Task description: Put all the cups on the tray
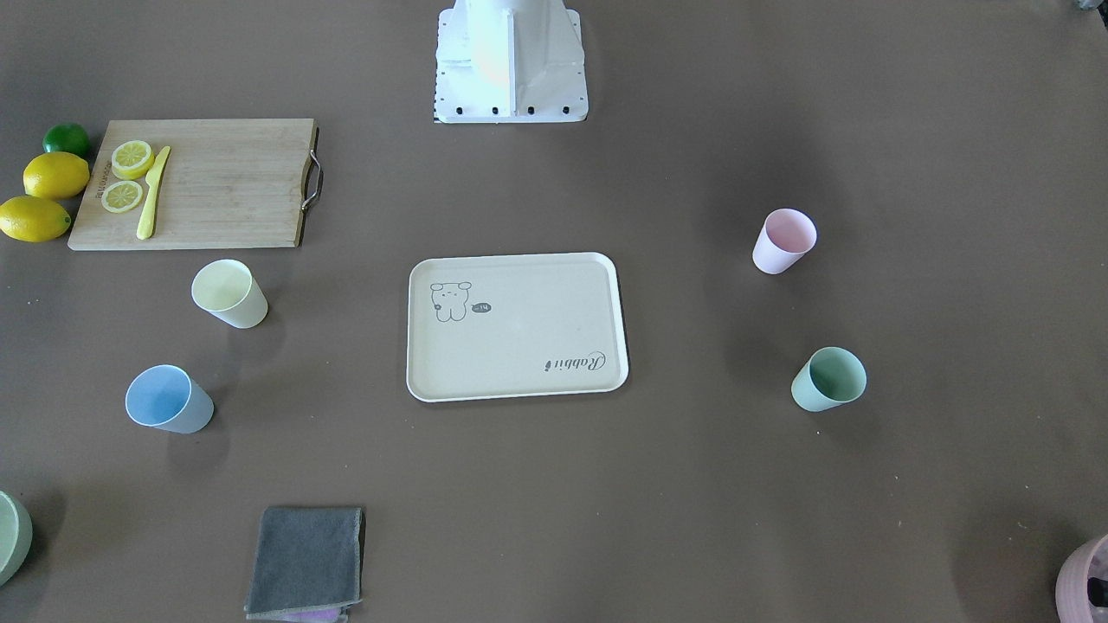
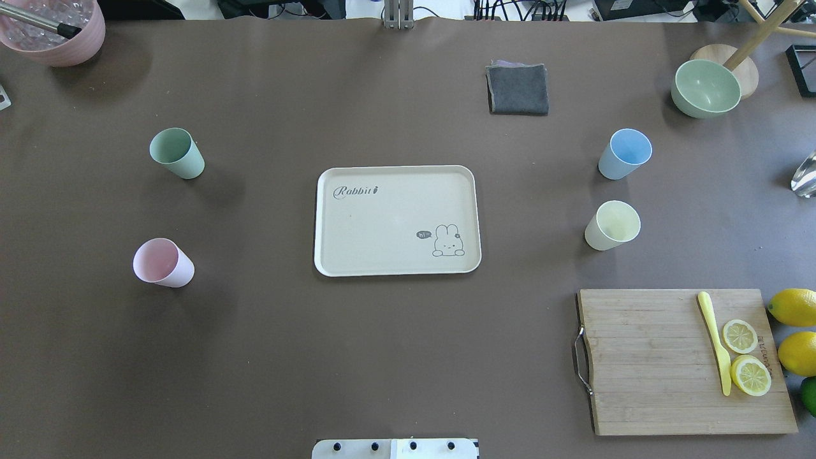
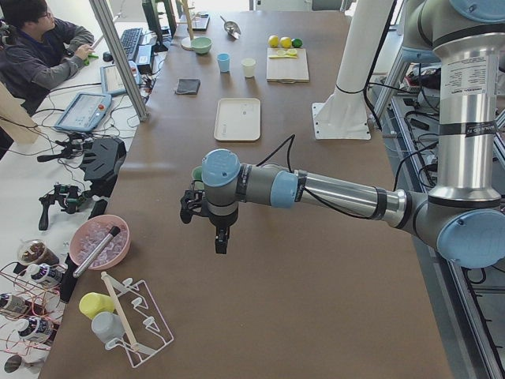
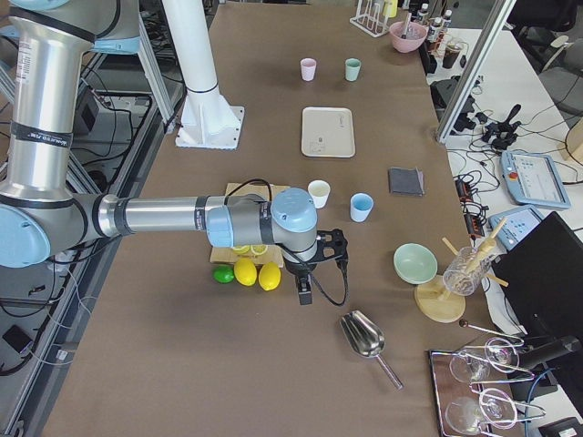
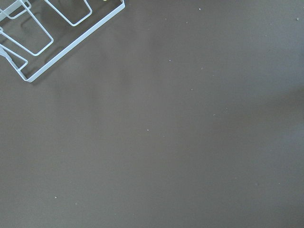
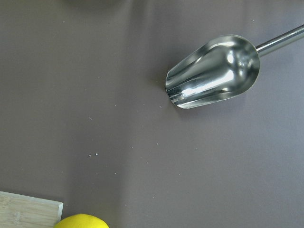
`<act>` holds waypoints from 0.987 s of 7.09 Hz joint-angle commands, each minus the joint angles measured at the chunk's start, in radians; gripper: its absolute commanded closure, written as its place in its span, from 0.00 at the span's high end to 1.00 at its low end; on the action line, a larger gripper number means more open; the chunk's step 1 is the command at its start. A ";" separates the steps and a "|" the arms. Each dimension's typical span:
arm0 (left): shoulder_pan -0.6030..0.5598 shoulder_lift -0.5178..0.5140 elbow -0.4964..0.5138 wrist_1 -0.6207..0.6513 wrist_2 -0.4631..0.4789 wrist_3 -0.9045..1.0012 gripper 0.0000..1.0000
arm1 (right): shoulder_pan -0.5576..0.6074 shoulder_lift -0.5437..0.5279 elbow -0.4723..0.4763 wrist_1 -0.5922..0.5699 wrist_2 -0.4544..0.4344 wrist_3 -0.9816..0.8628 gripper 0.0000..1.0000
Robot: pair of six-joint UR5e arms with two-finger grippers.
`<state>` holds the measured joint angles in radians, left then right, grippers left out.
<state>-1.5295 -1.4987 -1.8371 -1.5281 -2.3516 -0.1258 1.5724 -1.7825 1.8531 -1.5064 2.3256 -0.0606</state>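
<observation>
The cream tray [image 2: 382,217] lies bare in the middle of the table. Four cups stand upright on the table, apart from it. In the overhead view the mint green cup [image 2: 176,153] and the pink cup [image 2: 162,262] are left of the tray, and the blue cup [image 2: 625,153] and the yellow cup [image 2: 612,225] are right of it. My left gripper [image 3: 221,241] hangs over bare table, far from the tray. My right gripper [image 4: 303,289] hangs near the lemons. Neither holds anything I can see; I cannot tell whether they are open or shut.
A wooden cutting board [image 2: 656,370] with lemon slices and a yellow knife sits beside the yellow cup, with whole lemons [image 2: 794,306] next to it. A grey cloth [image 2: 517,89], a green bowl [image 2: 706,88], a pink bowl [image 2: 54,29] and a metal scoop [image 6: 213,78] lie around the edges.
</observation>
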 commanded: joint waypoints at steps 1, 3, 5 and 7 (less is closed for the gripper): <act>0.003 0.002 -0.004 -0.001 0.000 0.000 0.98 | 0.000 0.000 0.000 0.000 0.003 0.001 1.00; 0.005 -0.004 -0.045 -0.004 0.002 0.000 0.98 | 0.000 0.006 0.003 0.002 0.005 -0.001 1.00; -0.001 -0.075 -0.037 -0.080 0.009 -0.008 0.98 | 0.000 0.018 0.015 0.030 0.008 0.005 1.00; -0.007 -0.175 0.039 -0.280 0.057 -0.008 0.98 | 0.000 0.020 0.015 0.092 0.008 0.019 1.00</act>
<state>-1.5331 -1.6241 -1.8350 -1.7100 -2.3149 -0.1333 1.5723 -1.7645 1.8675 -1.4454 2.3328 -0.0525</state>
